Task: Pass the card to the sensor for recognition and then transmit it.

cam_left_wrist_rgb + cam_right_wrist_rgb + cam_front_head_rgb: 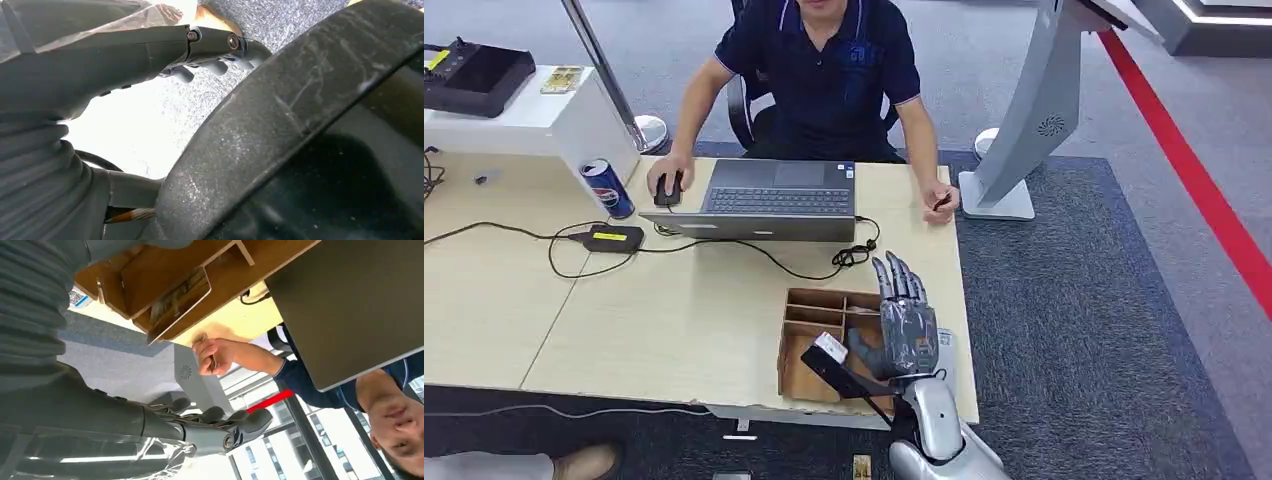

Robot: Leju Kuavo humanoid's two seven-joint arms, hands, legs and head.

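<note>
We hold our right hand [906,325] above the wooden tray [809,305] at the bench's [674,320] near right corner, fingers [894,275] apart and empty, poised to fetch a card [175,300] lying inside the tray.

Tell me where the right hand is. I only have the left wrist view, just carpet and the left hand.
Observer: The right hand hovers over the wooden tray at the table's near right corner, fingers straight and apart, holding nothing.
Operator: Is a card in that tray?
Observer: The right wrist view shows one card in a compartment.
Operator: Anyone nearby?
Observer: A person sits behind a laptop across the table.
</note>
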